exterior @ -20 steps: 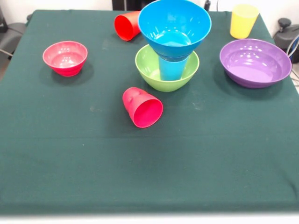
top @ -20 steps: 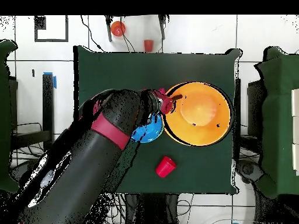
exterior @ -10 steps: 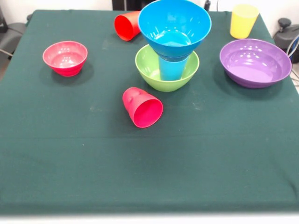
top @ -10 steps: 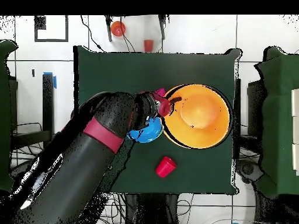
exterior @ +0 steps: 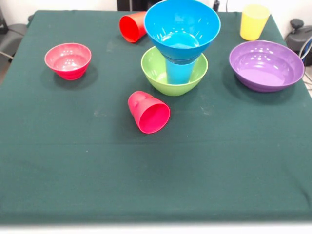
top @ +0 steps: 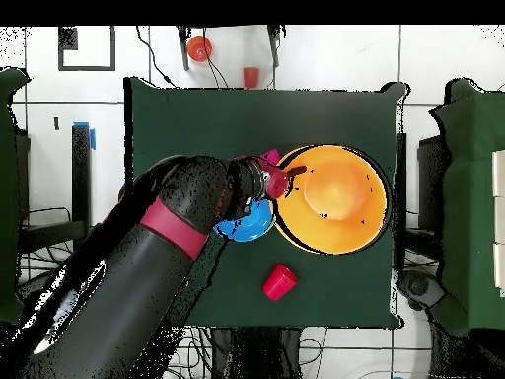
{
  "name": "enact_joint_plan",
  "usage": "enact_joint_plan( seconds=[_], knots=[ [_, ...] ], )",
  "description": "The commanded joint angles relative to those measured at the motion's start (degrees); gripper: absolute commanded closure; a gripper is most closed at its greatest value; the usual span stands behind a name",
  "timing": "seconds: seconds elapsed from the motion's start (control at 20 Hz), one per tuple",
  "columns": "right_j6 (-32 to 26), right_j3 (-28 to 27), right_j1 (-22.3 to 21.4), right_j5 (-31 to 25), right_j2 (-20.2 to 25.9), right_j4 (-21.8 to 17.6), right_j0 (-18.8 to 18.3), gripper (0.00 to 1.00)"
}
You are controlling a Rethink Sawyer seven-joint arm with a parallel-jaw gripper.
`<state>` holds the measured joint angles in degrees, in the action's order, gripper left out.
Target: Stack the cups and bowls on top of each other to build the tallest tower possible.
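Cups and bowls are spread over a table [exterior: 58,161] covered in dark green cloth. In the front view four cups are counted: a light blue cup [exterior: 179,71] standing upright inside the green bowl [exterior: 158,73] near the middle of the table, a yellow cup [exterior: 253,21] upright near the far right corner, a red cup [exterior: 132,26] lying on its side at the far edge, and a second red cup [exterior: 148,112] lying on its side just in front of the green bowl, its mouth turned toward the near edge. Four bowls are counted in that view: the green bowl, a blue bowl [exterior: 181,27] resting on the rim of the light blue cup, a purple bowl [exterior: 266,65] by the right edge, and a small red bowl [exterior: 68,60] toward the left edge. The tower is thus formed of three pieces, green bowl, light blue cup and blue bowl. No arm is shown in the front view. In the overhead view a fifth bowl, a huge orange-yellow bowl [top: 333,197], is seen raised above the table beside the blue bowl, with the gripper [top: 277,181] of the red and black arm [top: 168,237] at its rim; whether the fingers are clamped on the rim cannot be told.
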<state>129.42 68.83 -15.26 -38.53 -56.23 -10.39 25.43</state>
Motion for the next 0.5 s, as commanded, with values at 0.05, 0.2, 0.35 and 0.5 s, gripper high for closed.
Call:
enact_joint_plan(
  seconds=[0.05, 0.2, 0.35, 0.5],
  knots=[
    [10.98, 2.68, 1.72, -6.49, 4.41, 2.88, 0.93, 1.0],
    [11.4, 2.86, 2.14, -5.09, 4.23, 2.66, 0.92, 1.0],
    [11.62, 2.75, 2.66, -4.37, 3.89, 2.42, 0.88, 1.0],
    [11.96, 2.33, 3.35, -4.55, 3.33, 2.31, 0.99, 1.0]
  ],
)
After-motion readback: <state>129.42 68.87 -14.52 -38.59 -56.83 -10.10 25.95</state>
